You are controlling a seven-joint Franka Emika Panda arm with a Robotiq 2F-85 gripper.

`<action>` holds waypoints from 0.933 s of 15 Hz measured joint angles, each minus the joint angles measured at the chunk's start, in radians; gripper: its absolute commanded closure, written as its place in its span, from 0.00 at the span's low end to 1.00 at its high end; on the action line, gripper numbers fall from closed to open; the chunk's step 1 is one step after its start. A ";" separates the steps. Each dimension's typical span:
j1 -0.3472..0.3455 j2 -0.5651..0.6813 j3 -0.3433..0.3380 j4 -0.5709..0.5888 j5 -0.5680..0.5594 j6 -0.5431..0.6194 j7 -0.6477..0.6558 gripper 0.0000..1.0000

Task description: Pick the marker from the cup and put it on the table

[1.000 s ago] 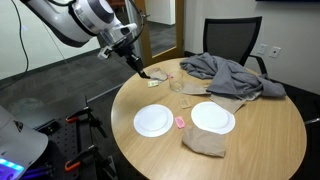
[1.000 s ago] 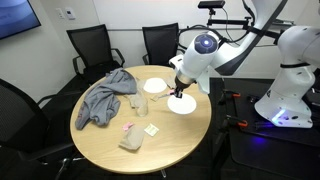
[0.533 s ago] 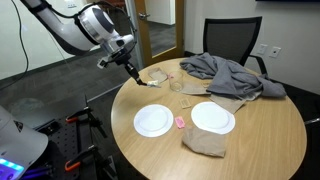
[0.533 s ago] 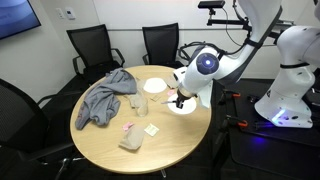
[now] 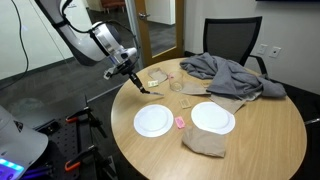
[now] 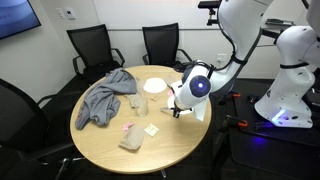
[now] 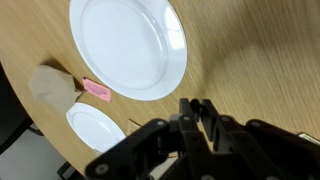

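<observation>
My gripper (image 5: 138, 84) is shut on the marker (image 5: 144, 91), a thin light grey stick that sticks out about level over the round wooden table (image 5: 255, 140) near its edge. The marker's tip is still clear of the tabletop. The clear cup (image 5: 176, 86) stands apart, further in on the table. In the wrist view the fingers (image 7: 196, 108) are closed on the marker (image 7: 196, 103) over bare wood (image 7: 255, 60). In an exterior view the gripper (image 6: 176, 109) is low at the table's edge.
Two white plates (image 5: 153, 121) (image 5: 213, 117) lie in front, with a small pink lump (image 5: 179, 121) between them. A brown cloth (image 5: 205, 143) lies nearer the front edge. Grey clothing (image 5: 226, 72) is heaped at the back. Office chairs stand round the table.
My gripper has moved with the marker almost straight down, closer to the tabletop.
</observation>
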 measured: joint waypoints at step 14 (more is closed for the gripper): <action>0.034 -0.021 -0.003 0.031 -0.081 0.002 0.047 0.00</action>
